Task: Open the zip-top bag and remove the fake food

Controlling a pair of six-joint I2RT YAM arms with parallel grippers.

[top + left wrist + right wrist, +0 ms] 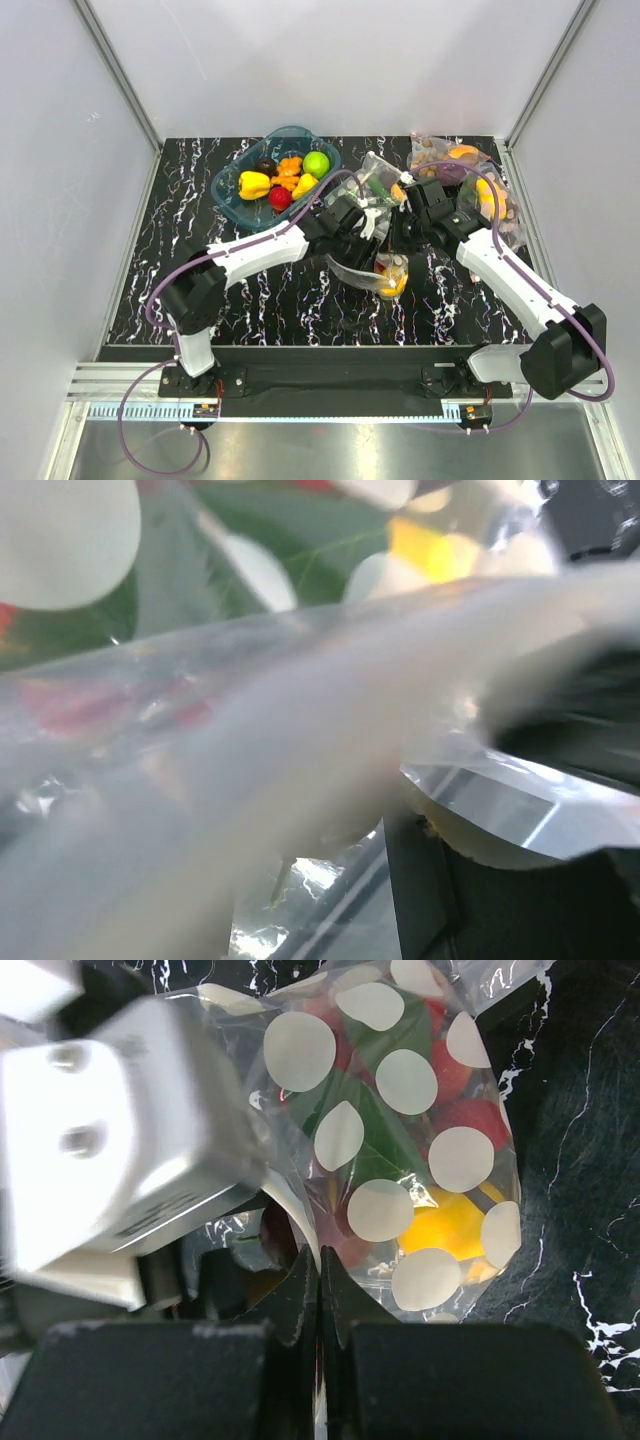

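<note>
The zip-top bag [385, 272], clear with white dots, hangs above the table between my two grippers. In the right wrist view it [380, 1210] holds a red berry cluster [470, 1115] with green leaves [375, 1130] and a yellow fruit [450, 1225]. My right gripper [320, 1260] is shut on the bag's top edge. My left gripper [368, 228] reaches into the bag's mouth and grips a piece of food; its white body [110, 1150] is close beside. In the left wrist view blurred bag film [250, 730] fills the frame and partly hides the fingers.
A teal clear tub [232, 198] at the back left holds a yellow pepper [254, 184], a dark plum [266, 166], a lime-green apple [316, 163] and other pieces. Other dotted bags [470, 170] lie at the back right, close behind my right arm.
</note>
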